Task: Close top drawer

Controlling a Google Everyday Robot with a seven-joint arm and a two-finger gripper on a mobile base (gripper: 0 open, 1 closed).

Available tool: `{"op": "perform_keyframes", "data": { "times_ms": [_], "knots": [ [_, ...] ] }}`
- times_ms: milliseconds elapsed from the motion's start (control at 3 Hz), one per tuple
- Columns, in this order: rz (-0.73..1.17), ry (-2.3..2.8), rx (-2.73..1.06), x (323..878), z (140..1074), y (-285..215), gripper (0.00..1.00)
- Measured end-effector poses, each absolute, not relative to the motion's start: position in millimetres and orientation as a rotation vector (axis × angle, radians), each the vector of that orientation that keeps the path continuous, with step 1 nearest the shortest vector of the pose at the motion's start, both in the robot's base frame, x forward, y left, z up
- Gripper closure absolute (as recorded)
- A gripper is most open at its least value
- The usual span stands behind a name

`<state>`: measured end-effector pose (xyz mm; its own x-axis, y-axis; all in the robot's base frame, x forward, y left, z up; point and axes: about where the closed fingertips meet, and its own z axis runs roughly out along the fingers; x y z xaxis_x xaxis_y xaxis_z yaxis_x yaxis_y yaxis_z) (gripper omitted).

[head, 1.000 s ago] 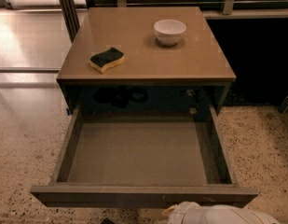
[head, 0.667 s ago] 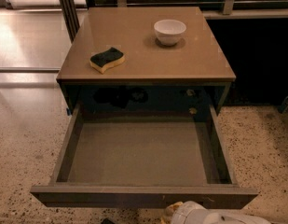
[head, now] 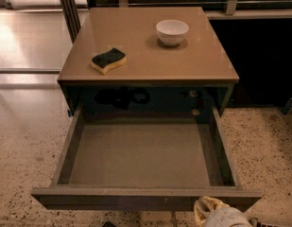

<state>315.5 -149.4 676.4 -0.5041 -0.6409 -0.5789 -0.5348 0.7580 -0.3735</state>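
Near the still-open top drawer, tool lingers.

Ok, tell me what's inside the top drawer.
The top drawer shows only its bare grey floor; its rear, under the cabinet top, is shadowed. The gripper sits by the front panel's lower right.

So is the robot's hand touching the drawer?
Cannot tell. In the camera view the gripper overlaps the front panel of the top drawer at the picture's bottom edge; neither contact nor a gap shows plainly.
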Motion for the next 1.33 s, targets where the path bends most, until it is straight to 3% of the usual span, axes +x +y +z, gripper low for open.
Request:
{"op": "perform_keyframes", "data": {
  "times_ms": [1333],
  "knots": [
    [-0.111, 2.207, -0.861, 334, 677, -132, 1.00]
  ]
}}
